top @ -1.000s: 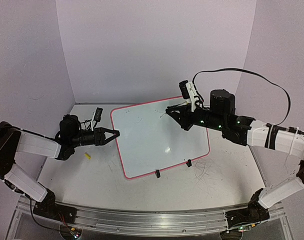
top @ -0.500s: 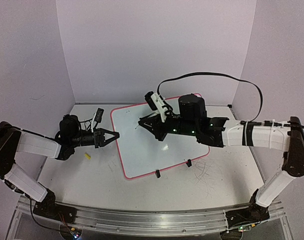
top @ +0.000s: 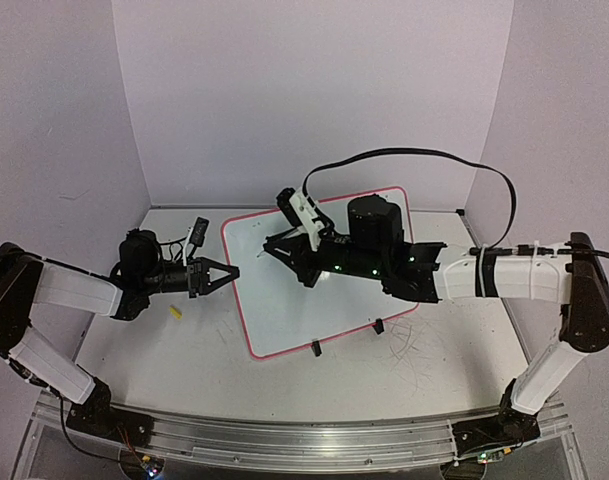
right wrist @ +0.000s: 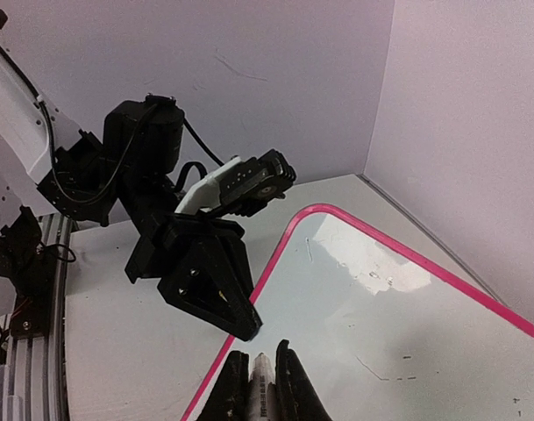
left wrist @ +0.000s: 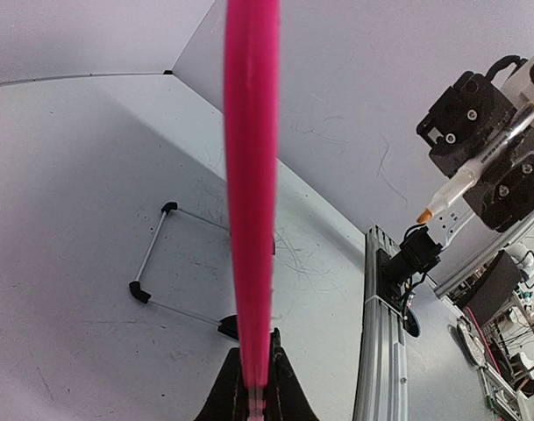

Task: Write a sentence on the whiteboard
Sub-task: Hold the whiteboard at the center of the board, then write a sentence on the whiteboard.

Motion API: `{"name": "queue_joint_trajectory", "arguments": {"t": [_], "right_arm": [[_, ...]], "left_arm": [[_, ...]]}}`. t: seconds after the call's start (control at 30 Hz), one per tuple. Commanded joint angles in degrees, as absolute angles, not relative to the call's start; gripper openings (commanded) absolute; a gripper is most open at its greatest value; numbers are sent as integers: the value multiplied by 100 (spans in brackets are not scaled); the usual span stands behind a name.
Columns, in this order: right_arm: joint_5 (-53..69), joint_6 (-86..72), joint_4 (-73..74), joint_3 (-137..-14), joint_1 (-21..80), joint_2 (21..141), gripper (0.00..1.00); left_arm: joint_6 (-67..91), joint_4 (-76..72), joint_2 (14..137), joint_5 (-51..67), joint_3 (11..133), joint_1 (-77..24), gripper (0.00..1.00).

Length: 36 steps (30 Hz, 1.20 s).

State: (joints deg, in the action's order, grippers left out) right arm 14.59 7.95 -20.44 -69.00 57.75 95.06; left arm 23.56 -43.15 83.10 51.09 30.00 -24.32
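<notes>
Left end effector (top: 227,268), seen from above, reaches in low over the worktop (top: 184,350), its fingers pinched together on the left edge of the whiteboard (top: 289,315). The board sits slanted across the middle of the worktop, with a pink rim all round and two small black stand legs (top: 315,348) showing at its near edge. The right end effector (top: 274,250) hovers over the board's upper left part, clamped on a marker (top: 262,254). The marker's pale tip points toward the board's left rim, near the left fingers. A small yellow piece (top: 175,312) lies on the worktop just left of the board. Grey scribbles (top: 424,350) mark the worktop off the board's near right corner.

From the left wrist, the board's rim runs up the middle as a blurred pink band (left wrist: 252,193), gripped at the bottom between two dark fingertips (left wrist: 227,399). The stand legs (left wrist: 140,292) show left of the band. To its right hangs the right end effector (left wrist: 481,158), the marker slanting down with its orange tip bare. Whether the tip touches the board cannot be told.

From the right wrist, the fingers (right wrist: 238,390) are closed on the marker's white barrel at the bottom edge, over the board's glossy face (right wrist: 380,316). The left end effector (right wrist: 240,323) bites the pink rim just ahead. A few faint specks (right wrist: 372,368) dot the board, too small to read.
</notes>
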Motion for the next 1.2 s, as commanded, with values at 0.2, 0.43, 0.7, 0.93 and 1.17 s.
{"name": "queue_joint_trajectory", "arguments": {"t": [0.2,0.43,0.7,0.93,1.17], "right_arm": [[1001,1188,-2770,-6791,6026,9823,0],[736,1287,-2916,-6778,6235,9982,0],[538,1345,-2814,-6867,6340,10205,0],[434,1265,-2899,-6895,6341,10283,0],[276,1257,-3279,-6399,6341,9868,0]], "left_arm": [[1999,-4597,8455,5215,3084,-2453,0],[2090,-4588,8456,5205,3106,-2452,0],[2226,-4524,8498,5202,3239,-2454,0],[2235,-4364,8518,5160,3323,-2453,0],[2228,-4234,8394,5081,3307,-2453,0]]}}
